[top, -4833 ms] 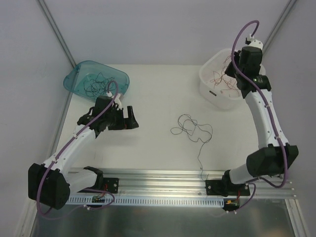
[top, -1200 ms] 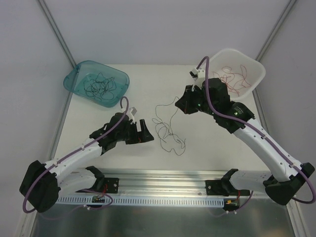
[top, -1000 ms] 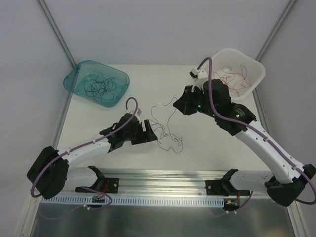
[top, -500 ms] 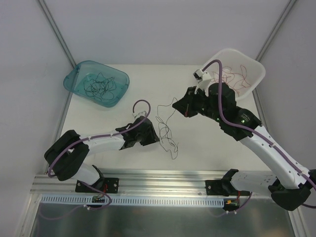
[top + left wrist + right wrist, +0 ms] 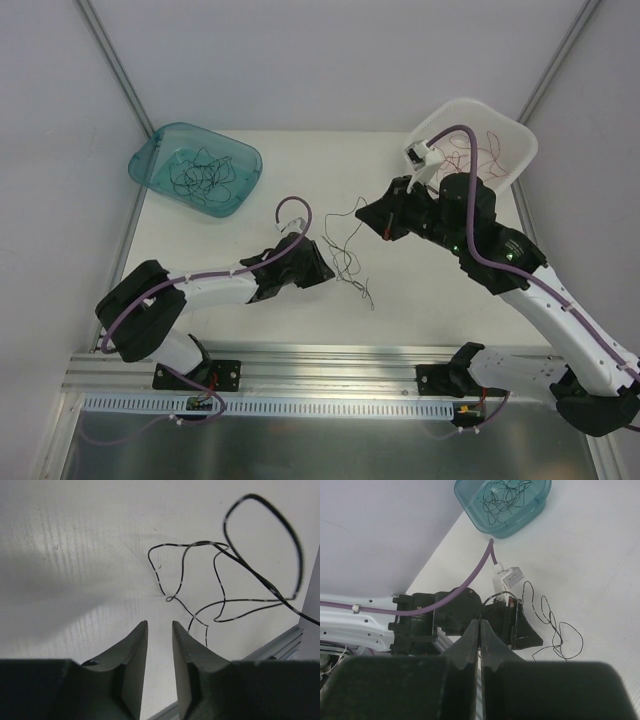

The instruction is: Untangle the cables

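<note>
Tabletop, white and matte (image 5: 300,165), carries everything here. Two white-and-black robot arms reach over it from six o'clock. The left arm (image 5: 200,288) lies low toward the centre, and the right arm (image 5: 545,295) bends in from four o'clock.

A translucent teal plastic tub (image 5: 150,160) sits at ten o'clock on the table and holds a heap of curly black wire strands (image 5: 200,172). A white plastic tub (image 5: 522,140) sits at two o'clock with thin red wire strands (image 5: 488,150) in it.

Near the table's centre a loose tangle of hair-thin black cable (image 5: 345,255) rests partly on the surface, with one end rising toward one o'clock. The right gripper (image 5: 362,212) has that end. In its wrist view the jaws are pressed together and the strand is pinched at their tips.

The left gripper (image 5: 320,272) is at the tangle's nine o'clock, just beside it. In its wrist view the jaws stand a narrow gap apart with nothing between them, and the cable's loops lie just beyond, from twelve to two o'clock.
</note>
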`<state>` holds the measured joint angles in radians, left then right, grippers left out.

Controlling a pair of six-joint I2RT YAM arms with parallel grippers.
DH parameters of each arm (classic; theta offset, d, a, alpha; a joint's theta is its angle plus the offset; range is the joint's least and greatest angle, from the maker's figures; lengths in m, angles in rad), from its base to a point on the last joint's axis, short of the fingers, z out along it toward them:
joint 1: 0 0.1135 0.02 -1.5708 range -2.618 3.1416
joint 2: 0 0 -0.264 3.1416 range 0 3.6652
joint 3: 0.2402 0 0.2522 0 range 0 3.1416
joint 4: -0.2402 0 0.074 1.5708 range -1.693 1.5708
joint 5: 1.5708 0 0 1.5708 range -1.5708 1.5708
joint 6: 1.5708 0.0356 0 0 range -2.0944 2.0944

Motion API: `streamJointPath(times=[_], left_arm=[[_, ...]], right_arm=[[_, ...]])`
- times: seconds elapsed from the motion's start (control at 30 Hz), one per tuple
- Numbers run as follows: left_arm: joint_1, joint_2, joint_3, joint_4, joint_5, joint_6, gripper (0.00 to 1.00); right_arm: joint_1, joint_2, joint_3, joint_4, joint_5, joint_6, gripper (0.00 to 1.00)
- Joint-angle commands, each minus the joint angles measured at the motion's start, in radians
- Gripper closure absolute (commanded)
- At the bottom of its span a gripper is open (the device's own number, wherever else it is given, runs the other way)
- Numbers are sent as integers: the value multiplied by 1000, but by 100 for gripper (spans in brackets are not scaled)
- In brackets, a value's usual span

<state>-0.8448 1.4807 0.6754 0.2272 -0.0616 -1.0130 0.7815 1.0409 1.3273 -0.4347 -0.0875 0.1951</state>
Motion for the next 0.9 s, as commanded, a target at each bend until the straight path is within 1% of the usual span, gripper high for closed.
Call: streamJointPath(times=[0.0, 0.07, 0.13, 0.17, 0.2, 0.23, 0.27, 0.37, 0.4, 0.53, 0.67, 0.7, 0.73, 0.8, 0.87], left_arm=[[-7, 36, 22, 35, -49, -16, 77], [-7, 52, 30, 35, -60, -32, 80], [-7, 69, 38, 63, -37, -36, 80], [-8, 72, 32, 87, -20, -38, 74], [-8, 72, 9, 118, 5, -38, 70], [-8, 69, -11, 201, 15, -38, 66], [-8, 64, -31, 239, 22, -39, 58], [-10, 50, -106, 365, 31, -39, 51], [-8, 50, -138, 394, 32, -39, 46], [-8, 65, -197, 550, 58, -30, 37], [-8, 110, -226, 705, 120, -21, 34], [-8, 116, -244, 789, 129, -19, 34], [-8, 122, -255, 826, 137, -15, 33], [-8, 132, -281, 906, 138, -12, 32], [-10, 132, -306, 942, 123, -9, 32]], right_arm=[[5, -35, 3, 27, -20, 18, 99], [5, -50, 3, 24, -18, 20, 99], [5, -65, 1, 21, -12, 21, 99], [5, -68, 0, 11, -2, 18, 99], [5, -71, 0, 5, 3, 12, 99], [4, -74, 0, -2, 8, 10, 99], [5, -81, -3, -7, 11, 7, 99], [5, -99, -26, -4, 20, 10, 99], [5, -102, -31, -4, 23, 12, 99], [5, -110, -39, 2, 8, 21, 99], [5, -114, -19, -13, -1, 20, 99], [5, -116, -17, -15, -1, 18, 99], [5, -119, -19, -18, -1, 18, 99], [5, -122, -22, -19, -3, 20, 99], [5, -125, -26, -13, -11, 24, 99]])
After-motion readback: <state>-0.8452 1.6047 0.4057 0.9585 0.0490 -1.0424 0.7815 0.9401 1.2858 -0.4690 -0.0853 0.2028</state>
